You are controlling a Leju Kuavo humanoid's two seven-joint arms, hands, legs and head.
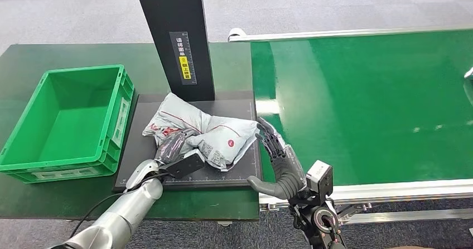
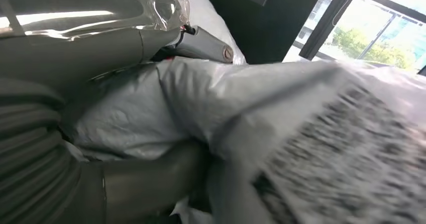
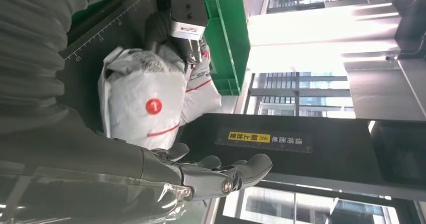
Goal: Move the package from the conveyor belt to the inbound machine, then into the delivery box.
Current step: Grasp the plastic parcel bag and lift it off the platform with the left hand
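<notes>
The package (image 1: 201, 130) lies flat on the inbound machine (image 1: 189, 173), long axis slanting from the pillar toward the conveyor belt (image 1: 362, 104). The left hand (image 1: 173, 147) grips its near edge; the right hand (image 1: 276, 159) rests beside it, fingers apart, holding nothing.

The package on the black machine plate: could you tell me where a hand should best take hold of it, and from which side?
Probably at the package's near-left edge, coming from the green box side, where the left hand already touches it: it is a soft, crumpled bag, lying flat.
</notes>
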